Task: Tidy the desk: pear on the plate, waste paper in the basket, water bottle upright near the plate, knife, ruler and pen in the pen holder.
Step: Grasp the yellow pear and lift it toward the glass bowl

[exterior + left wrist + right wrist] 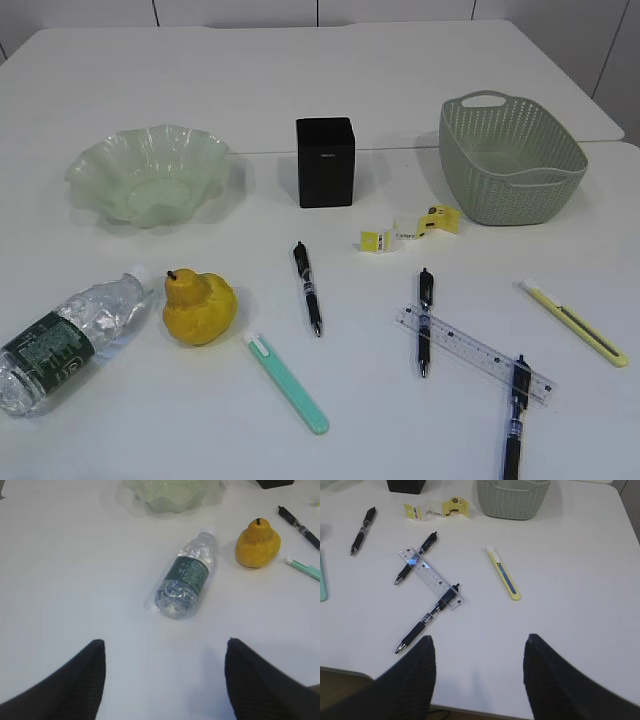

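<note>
A yellow pear (200,308) (257,544) stands at the front left beside a water bottle (66,336) (186,576) lying on its side. A pale green wavy plate (148,172) (170,492) sits behind them. A black pen holder (325,162) stands mid-back, a green basket (512,157) (514,497) at the back right, crumpled yellow-white paper (412,230) (436,509) between them. A yellow knife (574,321) (504,573), a teal knife (287,381), a clear ruler (475,352) (430,577) and three black pens (307,287) (424,320) (515,417) lie at the front. My left gripper (165,645) and right gripper (479,640) are open and empty, out of the exterior view.
The white table's front edge (350,672) shows just below my right gripper. A second table's edge (600,140) runs behind the basket. The ruler lies across two of the pens.
</note>
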Tool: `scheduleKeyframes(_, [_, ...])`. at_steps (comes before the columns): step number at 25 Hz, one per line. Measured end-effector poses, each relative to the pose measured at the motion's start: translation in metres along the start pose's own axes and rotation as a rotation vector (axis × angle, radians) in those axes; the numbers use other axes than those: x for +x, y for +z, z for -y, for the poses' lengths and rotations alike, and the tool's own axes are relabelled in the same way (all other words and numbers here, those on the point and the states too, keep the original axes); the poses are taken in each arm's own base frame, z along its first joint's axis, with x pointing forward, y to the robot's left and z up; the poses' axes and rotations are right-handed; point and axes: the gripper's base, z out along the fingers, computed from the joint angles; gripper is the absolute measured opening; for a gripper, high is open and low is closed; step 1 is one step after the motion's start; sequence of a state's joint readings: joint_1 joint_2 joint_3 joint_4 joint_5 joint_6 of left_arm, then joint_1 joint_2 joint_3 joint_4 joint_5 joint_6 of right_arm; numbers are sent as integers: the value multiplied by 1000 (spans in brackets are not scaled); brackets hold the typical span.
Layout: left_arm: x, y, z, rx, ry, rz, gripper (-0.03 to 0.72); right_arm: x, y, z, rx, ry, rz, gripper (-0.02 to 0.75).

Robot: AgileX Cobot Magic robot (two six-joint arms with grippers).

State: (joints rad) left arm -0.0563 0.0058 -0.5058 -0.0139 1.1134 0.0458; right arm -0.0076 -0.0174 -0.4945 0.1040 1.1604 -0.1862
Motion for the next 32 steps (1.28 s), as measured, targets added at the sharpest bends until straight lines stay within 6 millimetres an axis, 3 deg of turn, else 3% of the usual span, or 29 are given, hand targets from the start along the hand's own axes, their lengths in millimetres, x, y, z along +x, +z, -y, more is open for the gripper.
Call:
scheduleKeyframes(14, [-1,0,0,0,0,-4,527,-1,1,5,49,69,-18,448])
scheduleKeyframes(21, [-33,9,-3,-16,9,-58,527,-19,31,12,47,145,-218,448])
scheduleKeyframes(26, [-58,23,-5,-15,17,-138,527,-46,48,20,66,140,-345,448])
scheduleKeyframes(32, [-96,47,-7,-14,23,-254,527,-96,70,31,80,156,-408,447])
